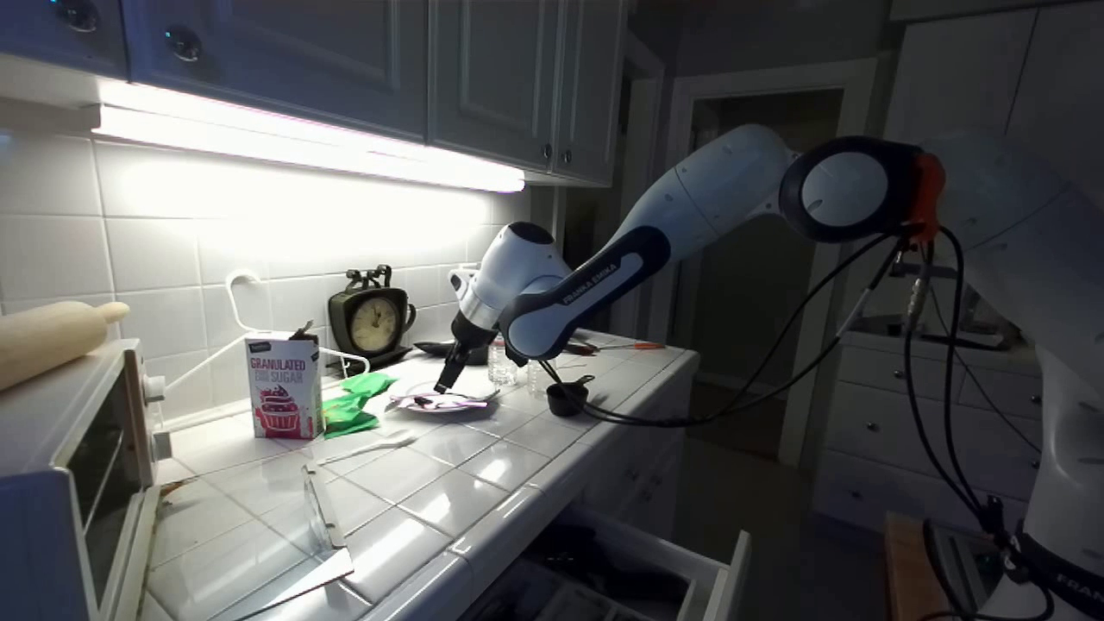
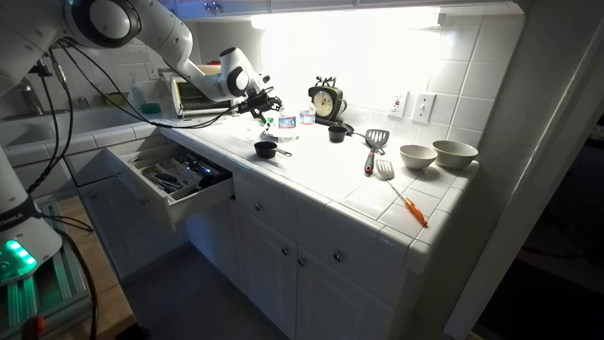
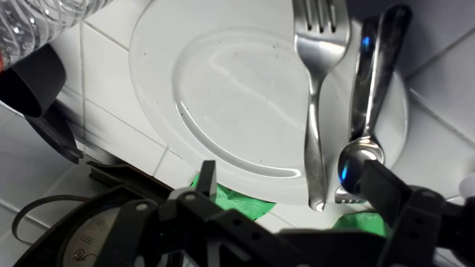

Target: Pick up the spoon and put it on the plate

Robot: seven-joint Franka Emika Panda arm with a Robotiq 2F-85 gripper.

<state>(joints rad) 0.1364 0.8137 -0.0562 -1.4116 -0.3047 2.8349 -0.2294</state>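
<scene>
The claw [image 3: 289,168] is released: fingers spread wide, clear gap between them. It hangs tilted, tips down, over the plate [image 3: 237,89], which sits on the tiled counter [image 1: 431,474].

The spoon [image 3: 375,100] is on the plate, toward the rim, next to one claw finger. Bowl end nearest the claw, handle running away from it and out past the rim. In the wrist view that finger covers part of the bowl; can't tell if they touch. It overlaps another metal utensil [image 3: 360,85], type unclear. A fork [image 3: 313,111] also on the plate: handle end between the claw's fingers in the wrist view, tines pointing away from the claw.

Around the claw, in an exterior view: green packet [image 1: 349,412] close to the plate, left of the claw; sugar box [image 1: 285,388] beyond it, same side. Black measuring cup [image 1: 567,401] right of the claw, clear bottles [image 1: 502,366] between the two. Clock [image 1: 377,323] in both exterior views, by the wall, behind the claw.
</scene>
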